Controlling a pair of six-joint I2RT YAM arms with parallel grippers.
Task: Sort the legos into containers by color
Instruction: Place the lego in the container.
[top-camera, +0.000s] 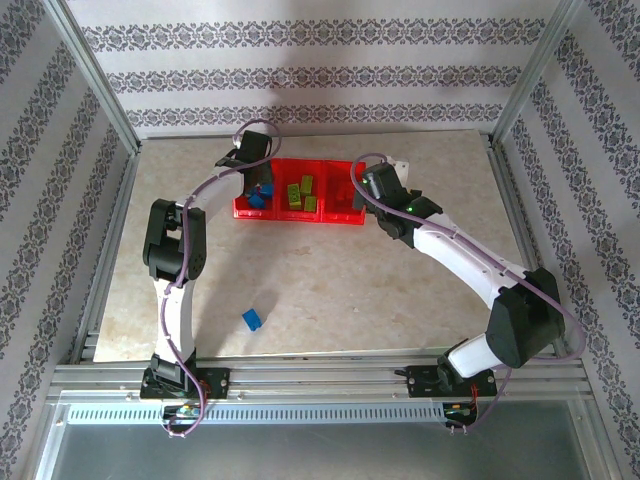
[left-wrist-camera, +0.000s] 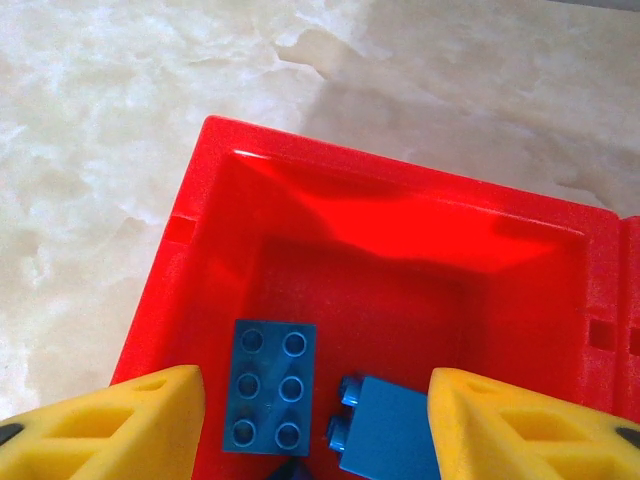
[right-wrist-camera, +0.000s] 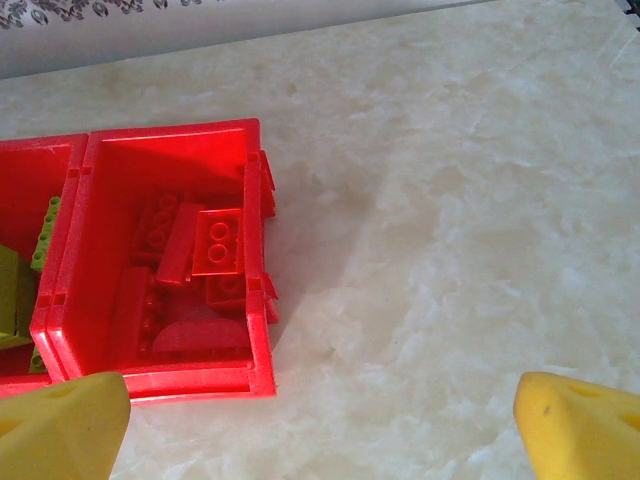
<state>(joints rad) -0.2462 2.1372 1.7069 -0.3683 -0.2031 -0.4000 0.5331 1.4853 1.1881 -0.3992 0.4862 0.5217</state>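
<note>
left gripper (left-wrist-camera: 312, 398) over left compartment of tray (top-camera: 300, 218), jaws released, nothing gripped; two blue legos (left-wrist-camera: 268, 388) lie inside below it; green legos (top-camera: 303, 192) in middle compartment, red legos (right-wrist-camera: 215, 243) in right; right gripper (right-wrist-camera: 320, 400) spread wide, empty, above table (right-wrist-camera: 450, 200) at tray's 3 o'clock; stray blue lego (top-camera: 252, 319) on table at tray's 7 o'clock
</note>
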